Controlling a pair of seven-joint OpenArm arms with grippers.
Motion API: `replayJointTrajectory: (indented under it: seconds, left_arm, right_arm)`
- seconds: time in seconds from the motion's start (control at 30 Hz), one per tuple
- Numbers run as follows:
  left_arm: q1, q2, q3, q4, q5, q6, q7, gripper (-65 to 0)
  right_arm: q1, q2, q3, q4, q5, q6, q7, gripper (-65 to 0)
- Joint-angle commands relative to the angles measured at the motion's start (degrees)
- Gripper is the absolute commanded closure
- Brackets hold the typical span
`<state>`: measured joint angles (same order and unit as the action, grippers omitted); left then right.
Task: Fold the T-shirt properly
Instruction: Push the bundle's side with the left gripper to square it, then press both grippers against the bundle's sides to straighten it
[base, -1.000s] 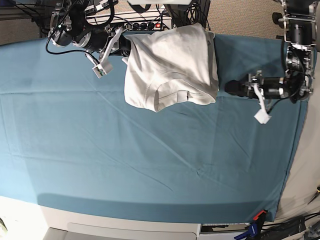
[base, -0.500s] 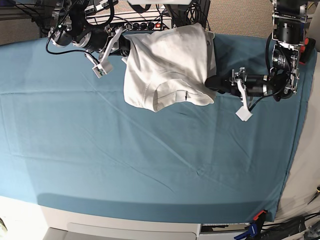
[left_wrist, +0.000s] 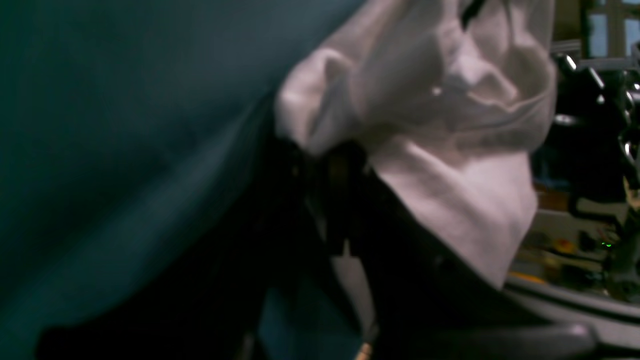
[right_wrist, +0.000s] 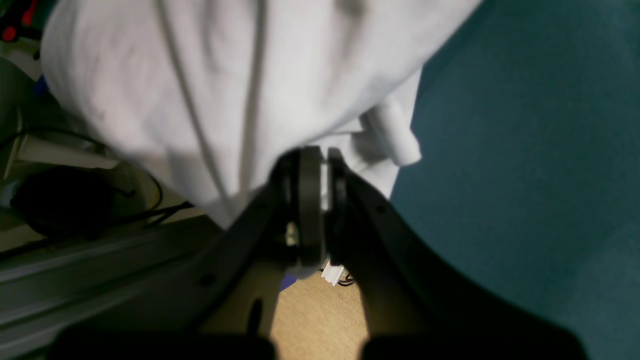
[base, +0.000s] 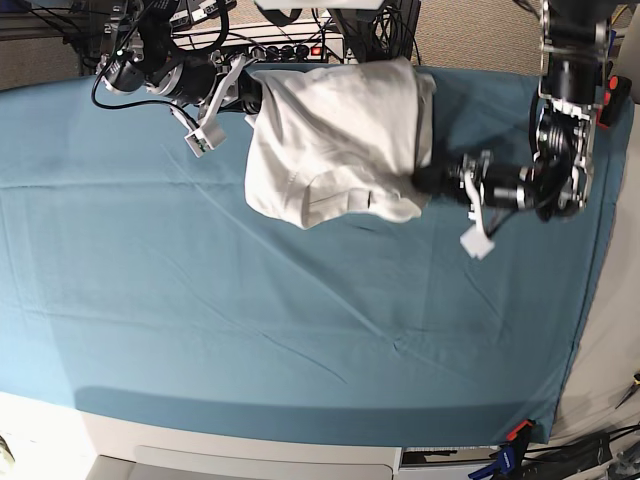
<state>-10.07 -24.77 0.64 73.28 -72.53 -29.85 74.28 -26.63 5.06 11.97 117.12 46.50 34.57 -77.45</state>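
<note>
The white T-shirt (base: 335, 140) hangs bunched at the far middle of the teal table cloth (base: 200, 300). My right gripper (base: 256, 95), on the left of the base view, is shut on the shirt's upper left edge; in the right wrist view (right_wrist: 322, 170) a strip of white cloth (right_wrist: 240, 75) sits between the closed fingers. My left gripper (base: 418, 182) is at the shirt's lower right edge. In the dark, blurred left wrist view (left_wrist: 327, 160) its jaws stand nearly together with shirt cloth (left_wrist: 450, 165) bunched at their tips.
Cables and electronics (base: 270, 45) lie behind the table's far edge. The table's right edge (base: 590, 280) is close to the left arm. A white camera bracket is fixed to the right arm and another to the left arm.
My left arm has moved left from the table's right side up to the shirt's lower right edge. The shirt has shifted slightly left. The right arm has not moved.
</note>
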Motion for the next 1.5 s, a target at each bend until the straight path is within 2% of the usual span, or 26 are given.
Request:
replayJointTrajectory:
  seconds: [0.0,0.27,0.63,0.7,0.8,0.83,0.9,1.07,1.2,1.33,1.47]
  left_arm:
    - [-2.7,-0.9,0.2,1.0,-0.5,0.5,-2.3,0.0]
    - [-9.1,0.8,6.7,1.0,4.2,0.4,-3.7,0.0]
    - [-9.8,1.1,6.8,1.0,6.5,0.3,-3.7,-0.1]
    - [-9.8,0.9,6.8,1.0,7.0,-0.1,-3.7,-6.0]
    - [-9.8,0.7,6.8,1.0,8.5,0.0,-3.7,-18.8]
    - [-9.8,0.5,6.8,1.0,8.6,0.0,-3.7,-22.6]
    - [-9.8,0.0,6.8,1.0,8.7,0.0,-3.7,-26.5]
    - [-9.8,-2.6,6.7,1.6,8.7,0.0,-3.6,-26.5]
    - [-9.8,-6.9,6.7,4.4,8.7,0.0,-3.3,-26.5]
    - [-9.8,-11.6,6.7,7.8,8.7,1.2,-3.1,-26.4]
    - [-9.8,-15.2,6.6,10.8,8.7,1.5,-2.4,-26.0]
  right_arm:
    - [0.1,0.2,0.1,1.0,1.0,0.3,1.0,0.0]
    - [0.1,0.2,0.1,1.0,1.0,0.3,1.1,0.0]
    - [1.7,-0.1,0.1,1.0,-0.1,0.3,2.9,0.0]
    - [2.2,-0.8,0.1,1.0,-1.1,0.3,3.0,-1.6]
    - [2.6,-1.5,0.1,1.0,-1.5,0.3,4.0,-13.8]
    - [2.7,-1.6,0.1,1.0,-1.6,0.3,4.3,-16.1]
    - [3.0,-1.6,0.1,1.0,-1.6,0.3,4.5,-16.3]
    - [3.8,-1.6,0.2,1.0,-1.9,0.3,4.5,-16.2]
    - [5.6,-1.6,1.2,1.7,-5.5,0.3,4.6,-16.2]
    - [8.1,-1.6,6.8,4.3,-6.6,0.3,4.7,-16.2]
    - [10.1,-1.6,15.4,6.3,-7.1,0.3,6.2,-16.2]
